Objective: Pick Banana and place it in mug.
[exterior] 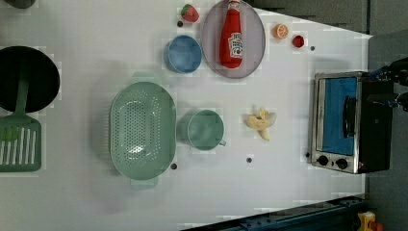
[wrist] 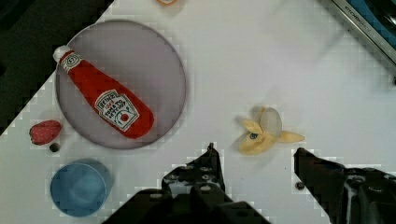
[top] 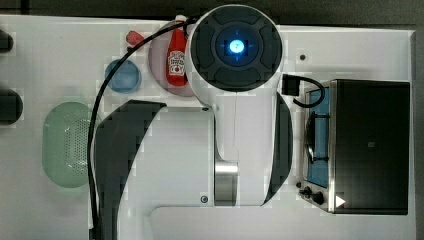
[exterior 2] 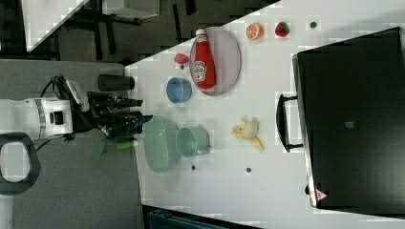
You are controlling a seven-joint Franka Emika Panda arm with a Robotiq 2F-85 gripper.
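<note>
Banana [wrist: 264,136], small, pale yellow-cream, peel flaps splayed, lying on white tabletop [wrist: 280,70], apart from teal-green mug [exterior: 205,129], gripper [wrist: 257,156] above, fingers spread wide, empty

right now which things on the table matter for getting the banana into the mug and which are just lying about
For the job:
banana
mug
gripper, open, holding nothing

Just lying about:
basket
blue cup
ketchup bottle on the plate
orange slice
strawberry
toaster oven
spatula
</note>
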